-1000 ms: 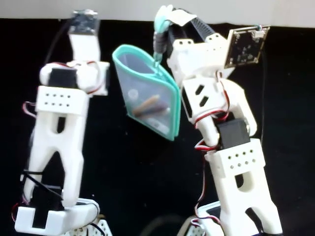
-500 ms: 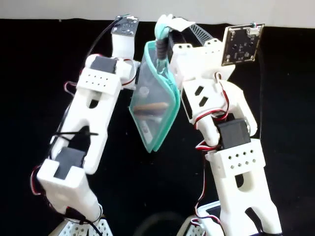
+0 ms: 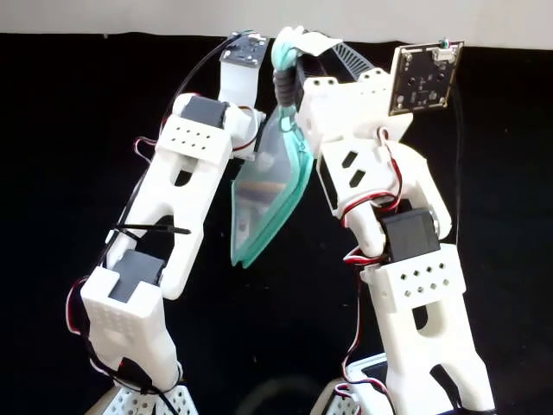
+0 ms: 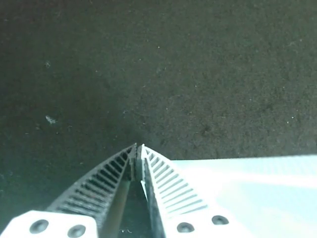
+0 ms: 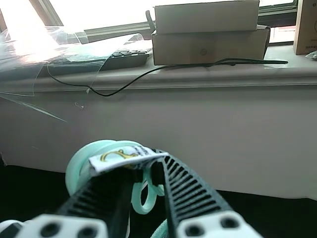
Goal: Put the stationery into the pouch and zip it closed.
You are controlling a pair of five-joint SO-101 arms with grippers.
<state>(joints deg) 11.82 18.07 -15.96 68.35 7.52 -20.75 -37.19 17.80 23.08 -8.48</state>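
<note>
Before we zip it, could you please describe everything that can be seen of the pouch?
The pouch is translucent plastic with teal edging, hanging in the air, nearly edge-on and tilted. A brownish item shows faintly inside. The right gripper pinches its top at a teal ring and white tag. The left gripper is shut beside its upper edge; contact is unclear.
</note>
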